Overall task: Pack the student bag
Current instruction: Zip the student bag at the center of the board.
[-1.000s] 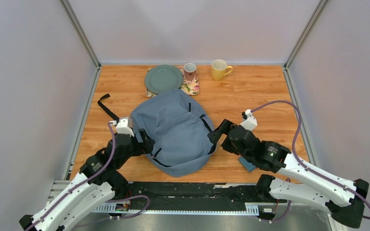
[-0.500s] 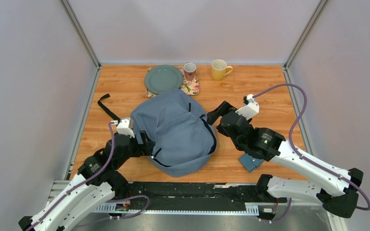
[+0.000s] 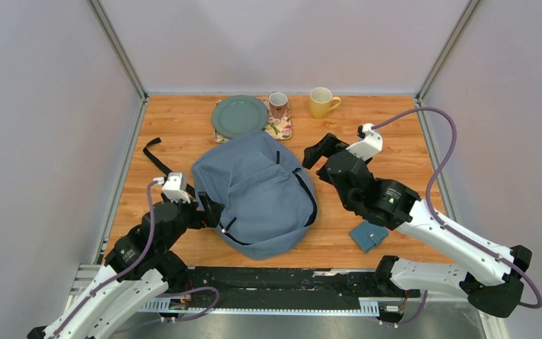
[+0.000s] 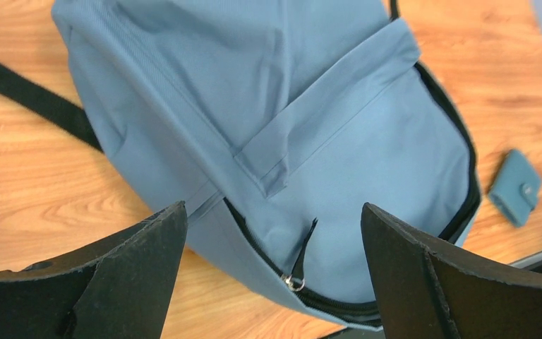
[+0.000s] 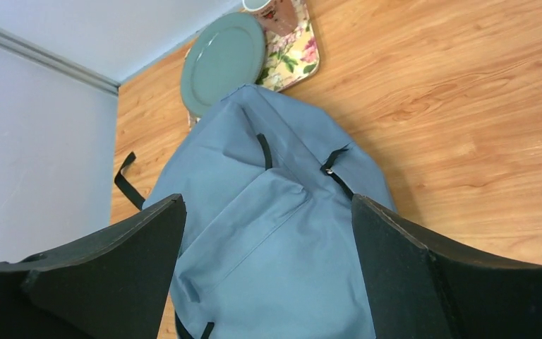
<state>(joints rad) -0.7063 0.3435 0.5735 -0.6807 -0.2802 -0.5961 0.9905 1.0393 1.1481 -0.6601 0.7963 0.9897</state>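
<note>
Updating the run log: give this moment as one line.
student bag: lying on table | left pincer: open, at bag's left edge | right pincer: open, empty, right of bag | blue wallet: on table, outside bag

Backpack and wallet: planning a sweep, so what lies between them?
Nothing but bare wooden table between the backpack and the wallet, shown in the top view.

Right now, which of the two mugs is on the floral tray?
The patterned pinkish mug: it stands on the floral tray, beside the green plate. The yellow mug stands on the bare table, off to its right.
</note>
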